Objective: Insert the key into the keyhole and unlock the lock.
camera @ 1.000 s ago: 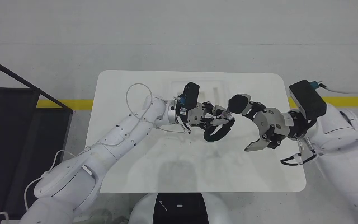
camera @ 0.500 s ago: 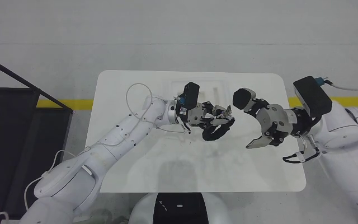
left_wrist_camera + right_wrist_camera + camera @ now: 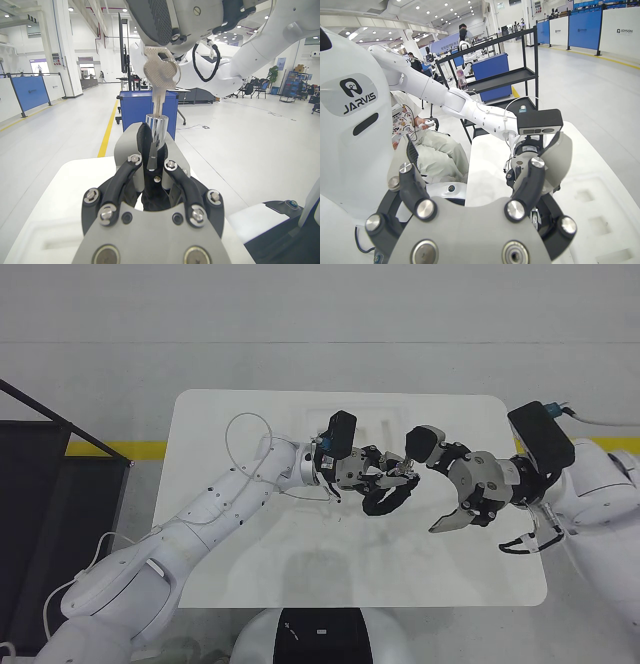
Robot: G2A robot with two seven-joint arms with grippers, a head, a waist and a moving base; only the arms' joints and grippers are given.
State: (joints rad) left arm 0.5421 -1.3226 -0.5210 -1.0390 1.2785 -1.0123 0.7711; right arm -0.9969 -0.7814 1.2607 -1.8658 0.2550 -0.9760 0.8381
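Left hand: the left hand (image 3: 392,477) hangs over the middle of the desk, clenched round the lock (image 3: 155,130), whose chrome barrel pokes out past the fingers.
Key: the key (image 3: 160,72) stands with its blade in the keyhole at the end of that barrel, head out in the open, a ring hanging at the head.
Right hand: the right hand (image 3: 433,488) faces the left one, spread wide and grasping nothing; one finger pad (image 3: 160,22) sits right at the key's head, and I cannot tell whether it touches.
Desk: the desk (image 3: 250,554) is plain white with rounded corners.
Tray: a white moulded tray (image 3: 602,185) with shallow rectangular pockets lies on the desk under the hands.
Floor: a pale grey hall floor (image 3: 320,324) with a yellow line (image 3: 105,449) running past the desk.
Rack: a black shelf rack (image 3: 510,75) stands just beside the desk on the left arm's side.
Farther off: a blue cabinet (image 3: 136,105) on castors, blue-and-white barrier panels (image 3: 30,90), and rows of ceiling lights.
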